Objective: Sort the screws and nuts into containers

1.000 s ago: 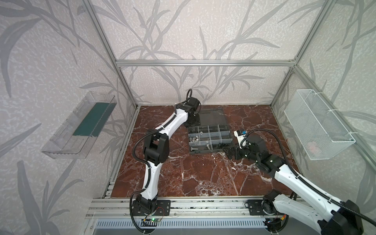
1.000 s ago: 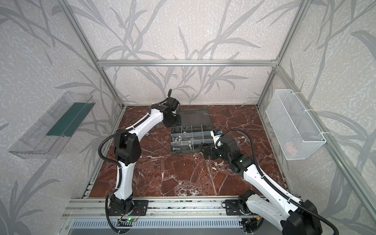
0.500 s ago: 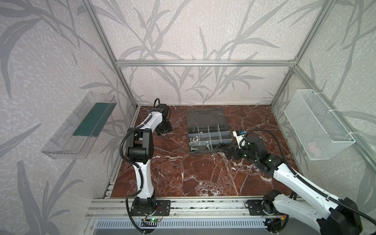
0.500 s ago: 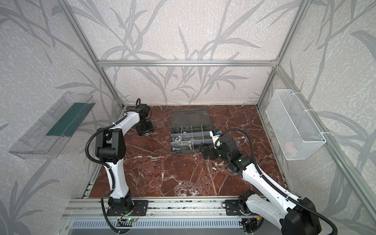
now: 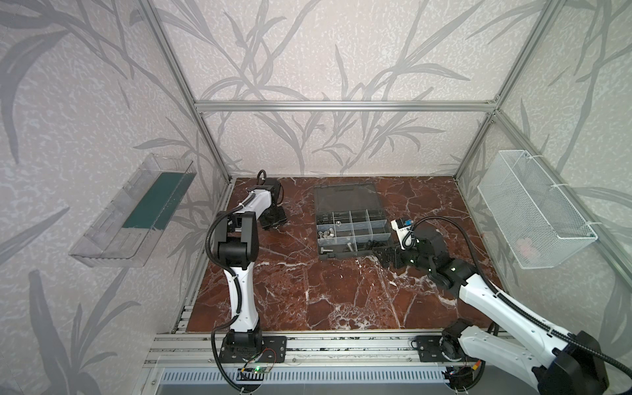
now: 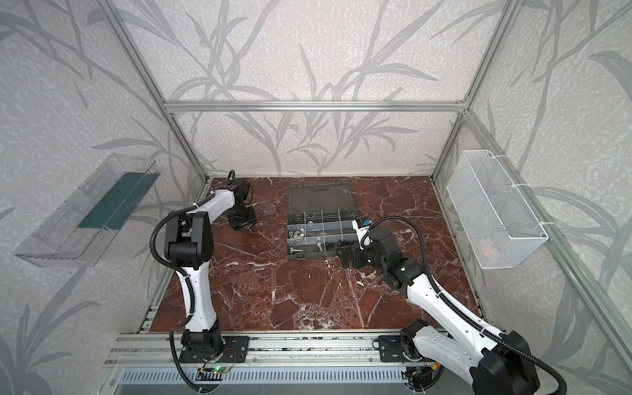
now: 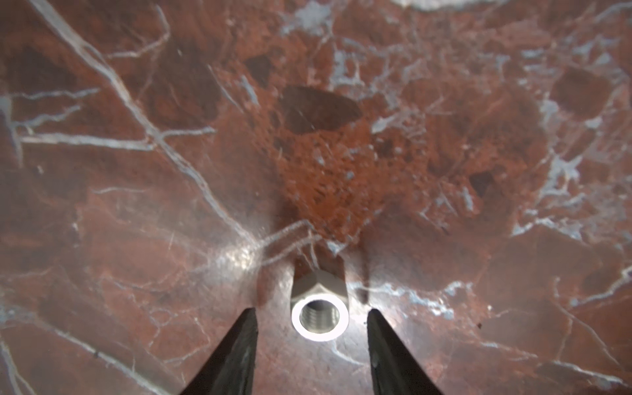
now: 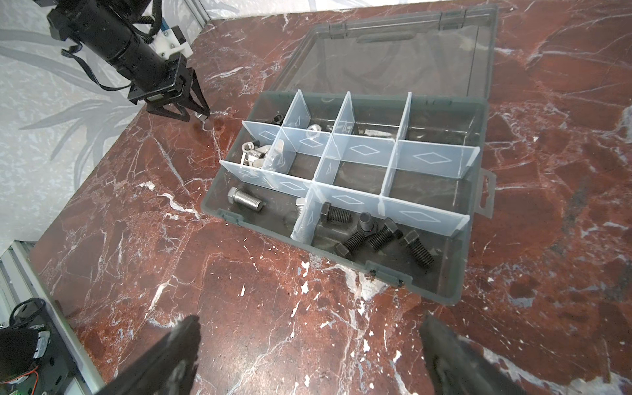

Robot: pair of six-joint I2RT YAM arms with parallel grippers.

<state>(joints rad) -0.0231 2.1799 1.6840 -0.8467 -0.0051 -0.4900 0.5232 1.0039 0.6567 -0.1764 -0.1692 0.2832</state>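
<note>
- The left gripper (image 7: 312, 310) stands low over the desk (image 5: 325, 294), off the left wall of the organizer case (image 5: 342, 255) and well apart from it. Its jaws are released: they straddle a silver nut (image 7: 320, 316) with a gap on each side.
- The nut lies flat with its bore upward, so its side faces are offered to the jaws. Treat this as pre-grasp alignment; closing is the likely next move.
- The right gripper (image 8: 311, 328) hovers over bare desk just off the case's front wall, jaws spread wide and empty. This probably keeps the route into the case free.
- Inside the case, the black screws (image 8: 379, 236) lie in the front right compartment and a silver screw (image 8: 244, 200) in the front left. The silver nuts (image 8: 253, 154) sit in the compartment directly behind that one.
- The lid (image 8: 393, 58) lies flat behind the case, so you have open room above and from the left.
- Lift clear of the left wall and the upright dividers (image 8: 362, 150) before crossing.
</note>
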